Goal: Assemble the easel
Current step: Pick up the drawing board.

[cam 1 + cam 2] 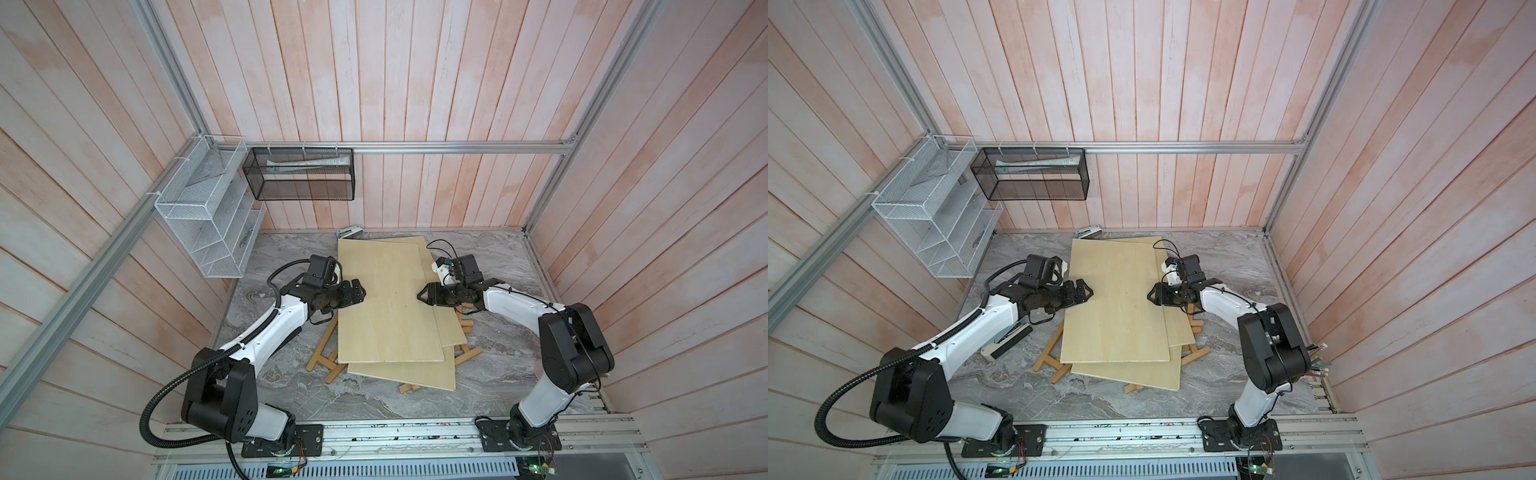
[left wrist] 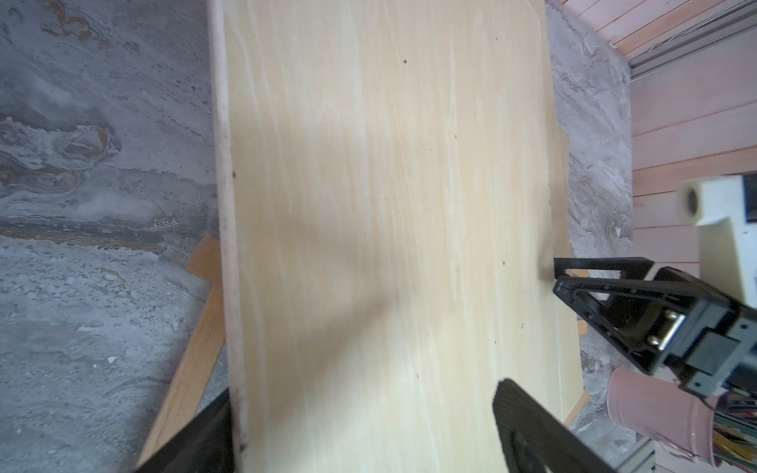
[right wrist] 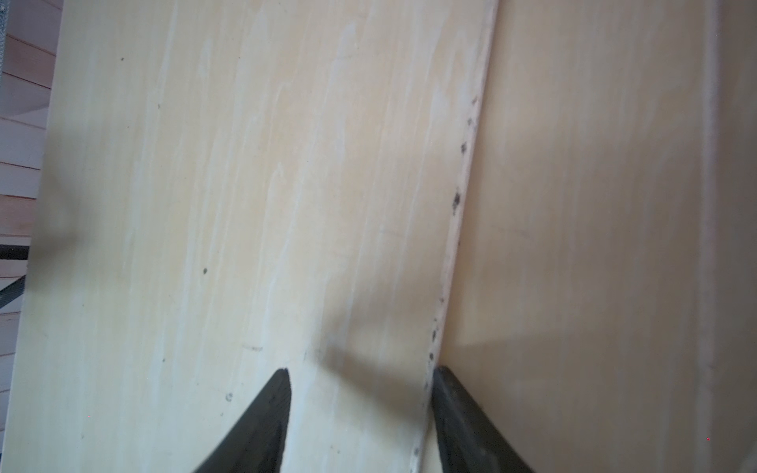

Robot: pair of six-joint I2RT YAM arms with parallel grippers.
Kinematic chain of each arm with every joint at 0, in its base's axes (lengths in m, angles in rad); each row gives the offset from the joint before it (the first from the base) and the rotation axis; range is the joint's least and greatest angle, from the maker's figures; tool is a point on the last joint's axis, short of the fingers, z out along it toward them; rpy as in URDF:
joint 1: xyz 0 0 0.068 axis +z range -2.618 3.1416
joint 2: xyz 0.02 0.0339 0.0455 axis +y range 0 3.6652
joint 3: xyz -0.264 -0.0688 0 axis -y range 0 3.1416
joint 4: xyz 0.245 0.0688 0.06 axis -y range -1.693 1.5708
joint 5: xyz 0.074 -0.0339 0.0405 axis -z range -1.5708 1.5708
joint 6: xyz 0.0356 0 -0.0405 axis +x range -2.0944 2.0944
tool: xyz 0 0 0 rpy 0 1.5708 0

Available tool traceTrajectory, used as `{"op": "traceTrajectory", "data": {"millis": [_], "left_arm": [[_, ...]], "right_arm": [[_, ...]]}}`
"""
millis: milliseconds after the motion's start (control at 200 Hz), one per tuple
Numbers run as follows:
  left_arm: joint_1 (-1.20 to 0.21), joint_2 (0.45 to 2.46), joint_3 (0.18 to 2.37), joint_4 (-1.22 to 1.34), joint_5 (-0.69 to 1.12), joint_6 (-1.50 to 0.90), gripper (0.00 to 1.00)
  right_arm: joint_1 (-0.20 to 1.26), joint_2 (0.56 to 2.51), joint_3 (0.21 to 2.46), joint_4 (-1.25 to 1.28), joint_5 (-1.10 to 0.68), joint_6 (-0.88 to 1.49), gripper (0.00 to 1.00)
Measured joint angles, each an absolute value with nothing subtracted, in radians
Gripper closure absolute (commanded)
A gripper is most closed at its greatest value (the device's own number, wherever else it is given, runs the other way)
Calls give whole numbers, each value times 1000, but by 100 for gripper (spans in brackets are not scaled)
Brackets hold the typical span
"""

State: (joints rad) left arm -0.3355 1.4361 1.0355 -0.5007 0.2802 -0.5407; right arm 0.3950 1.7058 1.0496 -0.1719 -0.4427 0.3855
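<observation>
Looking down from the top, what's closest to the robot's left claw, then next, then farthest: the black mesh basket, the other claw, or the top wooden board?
1. top wooden board: right beneath the left gripper.
2. right gripper: facing it across the board.
3. black mesh basket: up on the back wall.

A robot lab test cell: an aluminium frame [image 1: 457, 147] boxes in plank-look wall panels [image 1: 374, 83] around a marble-patterned worktop [image 1: 490, 266]. The left arm [image 1: 270, 328] and right arm [image 1: 515, 303] are bolted to a metal rail [image 1: 395, 430] along the near edge; a white mesh rack [image 1: 208, 224] and a black mesh basket [image 1: 299, 178] hang tied to the frame at the far left
</observation>
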Motion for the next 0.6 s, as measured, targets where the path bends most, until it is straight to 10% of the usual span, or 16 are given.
{"op": "traceTrajectory", "data": {"millis": [365,600], "left_arm": [[-262,1367,862,-369,392,-575,38],[-253,1296,846,-235,491,-580,40]], "right_arm": [[414,1747,1074,-108,-410,384,43],[417,1766,1085,-82,-357,364,44]]}}
